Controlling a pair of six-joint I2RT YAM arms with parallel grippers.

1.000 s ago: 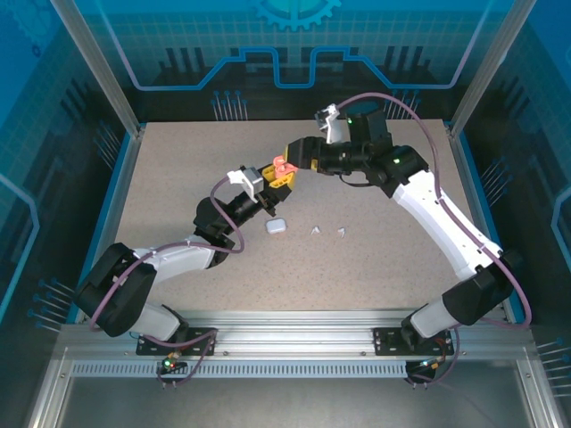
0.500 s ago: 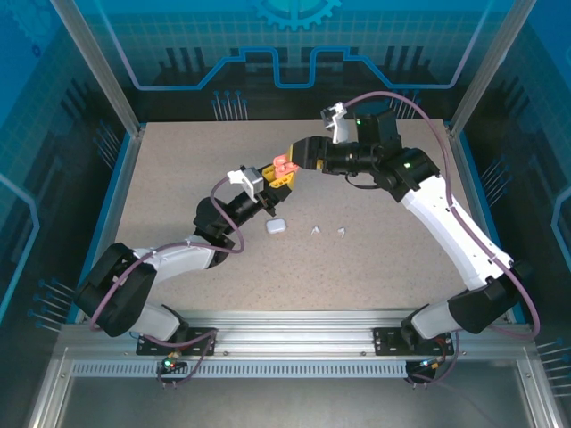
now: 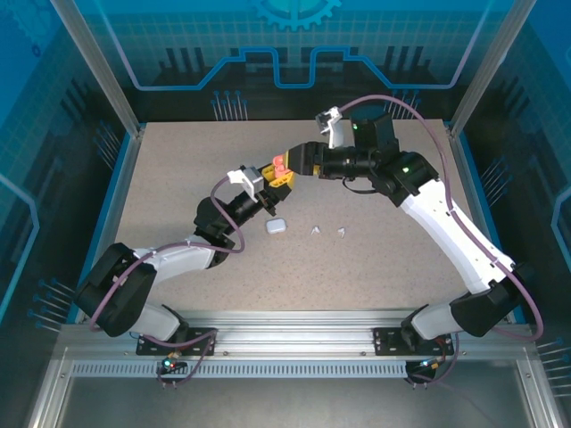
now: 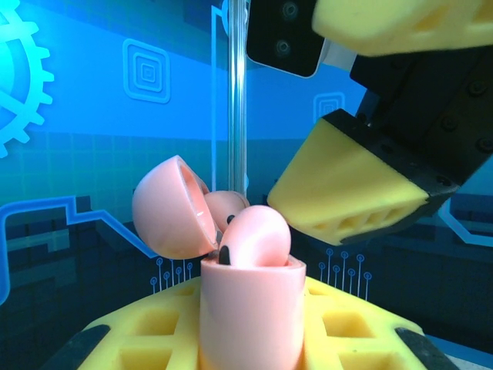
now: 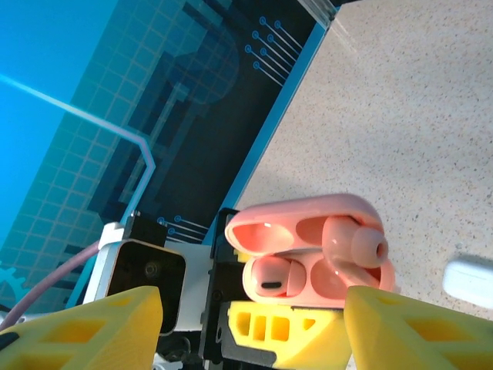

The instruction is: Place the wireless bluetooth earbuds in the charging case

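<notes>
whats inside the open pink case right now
In the right wrist view the case holds two pink buds: the left earbud sits low in its slot, the right earbud sticks up, seemingly not fully seated. The slot bottoms are hidden beneath them.

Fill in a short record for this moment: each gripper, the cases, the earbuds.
left gripper: shut on the pink case, held up off the table
right gripper: open, fingers close beside the case's open top
pink case: lid open
pink earbuds: both in the case; one low in its well, the other riding higher, seemingly not fully seated
white case: lying on the table
white earbuds: two loose on the table, right of the white case, apart from it; second one
</notes>
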